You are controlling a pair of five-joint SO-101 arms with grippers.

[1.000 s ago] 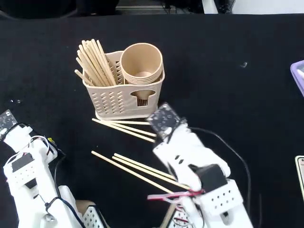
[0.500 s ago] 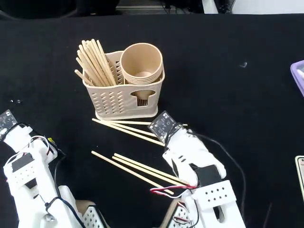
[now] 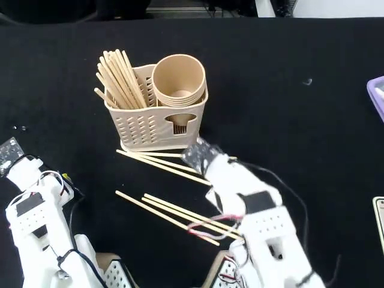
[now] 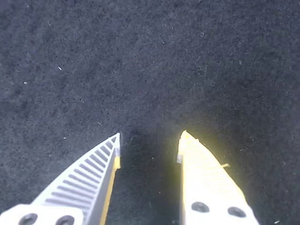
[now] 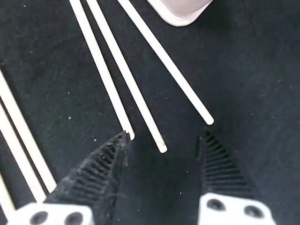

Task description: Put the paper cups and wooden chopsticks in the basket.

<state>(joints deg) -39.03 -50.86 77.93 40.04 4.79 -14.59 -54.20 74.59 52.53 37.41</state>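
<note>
Jaws on both arms stand spread above the black tabletop [image 3: 288, 120]. At the lower left of the high view, the left arm [image 3: 33, 222] sits well apart from the task's things. The left jaws gape wide and grip nothing, with dark tabletop beneath them.

Toward the lower middle of that view, the right arm [image 3: 252, 216] leans in just below the basket [image 3: 159, 123]. The right jaws are also wide apart and grip nothing. In the right wrist view they are poised at the near ends of three loose chopsticks [image 5: 126, 75] lying side by side on the tabletop. One chopstick's end sits at the tip of the ribbed black finger, though contact cannot be confirmed. The middle chopstick's end lies in the gap between the two tips, and the third stops just short of the other finger.

A second group of loose chopsticks [image 3: 171, 211] lies lower in the high view, running under the right arm.

The basket stands upright in the upper left of the high view, one corner of it also showing in the right wrist view. Its left compartment holds a fanned bundle of wooden chopsticks [image 3: 117, 78], and its right compartment holds a nested stack of paper cups [image 3: 179, 78]. At the far right edge sits a purple object [image 3: 377, 93].
</note>
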